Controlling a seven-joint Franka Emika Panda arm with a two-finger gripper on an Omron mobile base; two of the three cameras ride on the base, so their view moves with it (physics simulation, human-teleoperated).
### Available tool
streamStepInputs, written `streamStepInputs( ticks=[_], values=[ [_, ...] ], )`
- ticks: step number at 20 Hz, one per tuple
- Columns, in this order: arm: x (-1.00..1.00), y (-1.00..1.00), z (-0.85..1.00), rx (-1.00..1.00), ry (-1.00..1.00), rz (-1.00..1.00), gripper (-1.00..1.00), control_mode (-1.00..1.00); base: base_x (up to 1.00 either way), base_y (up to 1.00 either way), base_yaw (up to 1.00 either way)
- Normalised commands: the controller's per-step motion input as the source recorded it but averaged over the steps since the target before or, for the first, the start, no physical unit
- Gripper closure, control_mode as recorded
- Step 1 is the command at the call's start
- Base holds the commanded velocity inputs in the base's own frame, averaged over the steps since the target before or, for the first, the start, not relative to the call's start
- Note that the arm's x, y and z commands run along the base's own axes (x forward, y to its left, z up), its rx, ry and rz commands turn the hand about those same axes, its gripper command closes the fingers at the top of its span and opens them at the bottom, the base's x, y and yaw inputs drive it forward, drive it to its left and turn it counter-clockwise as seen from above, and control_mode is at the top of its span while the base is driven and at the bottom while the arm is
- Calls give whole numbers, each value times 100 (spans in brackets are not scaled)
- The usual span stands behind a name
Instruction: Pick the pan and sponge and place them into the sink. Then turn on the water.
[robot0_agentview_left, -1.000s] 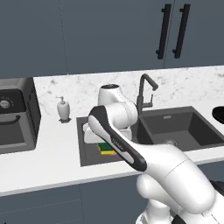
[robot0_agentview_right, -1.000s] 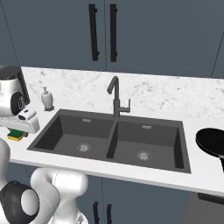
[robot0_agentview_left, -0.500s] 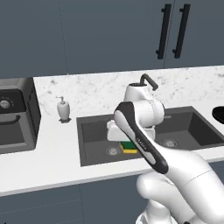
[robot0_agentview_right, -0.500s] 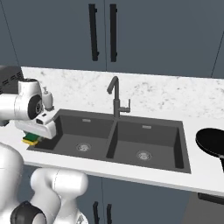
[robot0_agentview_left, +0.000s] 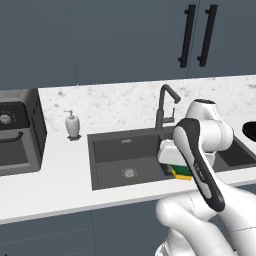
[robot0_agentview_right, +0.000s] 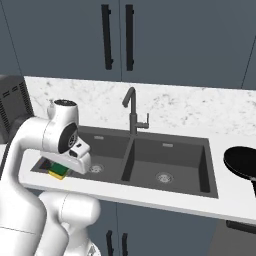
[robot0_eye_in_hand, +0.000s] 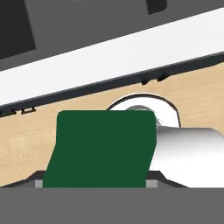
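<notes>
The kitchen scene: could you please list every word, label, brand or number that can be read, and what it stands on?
None can be read.
The black appliance has a round dial without legible marks.
The soap dispenser, sink and sponge carry no print.

The rendered light is even and soft, moderately bright, with no visible source. The white surface (robot0_agentview_left: 60, 185) reads bright without glare, while the cabinet doors (robot0_agentview_right: 165, 40) above stay dim and flat. The sink (robot0_agentview_right: 170, 160) basins are darkest, with faint shading along their walls. The arm (robot0_agentview_left: 200, 150) carries smooth grey shading and mild highlights. Edges look sharp, without blur or bending; the hand view is flat and shadowless.
</notes>
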Motion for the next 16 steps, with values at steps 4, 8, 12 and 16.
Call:
streamStepInputs(
  ticks=[4,8,12,16],
  values=[
    [0,-37,0,0,0,0,100,-100,0,0,0],
    [0,-36,0,0,0,0,100,-100,0,0,0],
    [8,-34,0,0,6,0,100,-100,0,0,0],
    [0,-5,0,0,0,-1,100,-100,0,0,0]
  ],
)
